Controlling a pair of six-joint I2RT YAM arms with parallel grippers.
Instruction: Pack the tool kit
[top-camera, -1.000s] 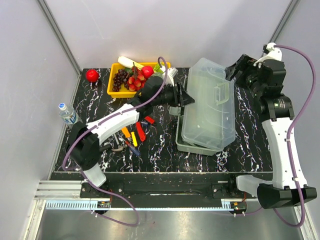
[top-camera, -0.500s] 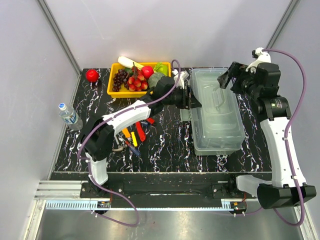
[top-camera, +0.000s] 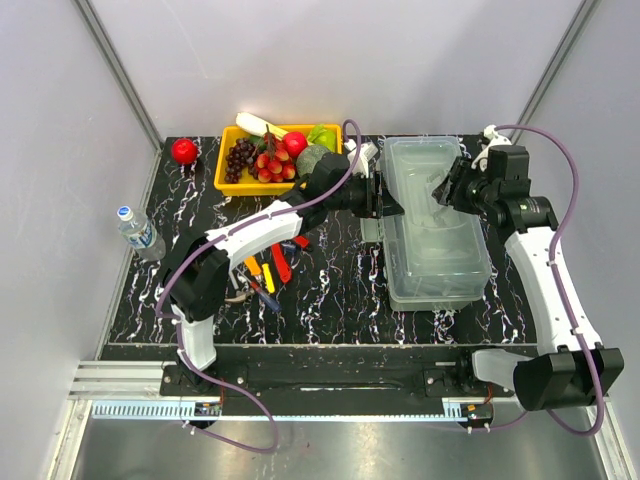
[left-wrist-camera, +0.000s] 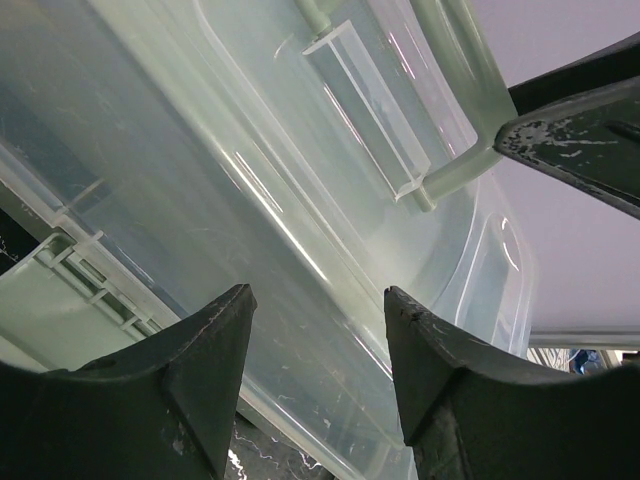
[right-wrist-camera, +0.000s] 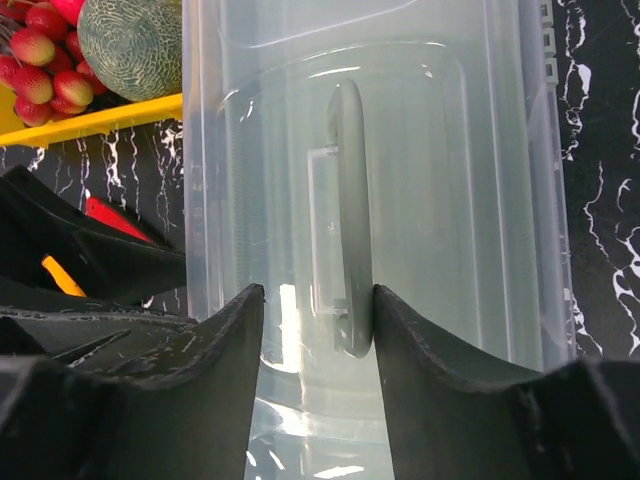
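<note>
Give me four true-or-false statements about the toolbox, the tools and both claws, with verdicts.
1. The lid of the toolbox is down. True.
2. The hand tools are packed inside it. False: they lie on the table, left of the toolbox.
3. The right claw is open over the lid's handle. True.
4. The left claw grips a red-handled tool. False: it is open and empty at the toolbox's left side.
</note>
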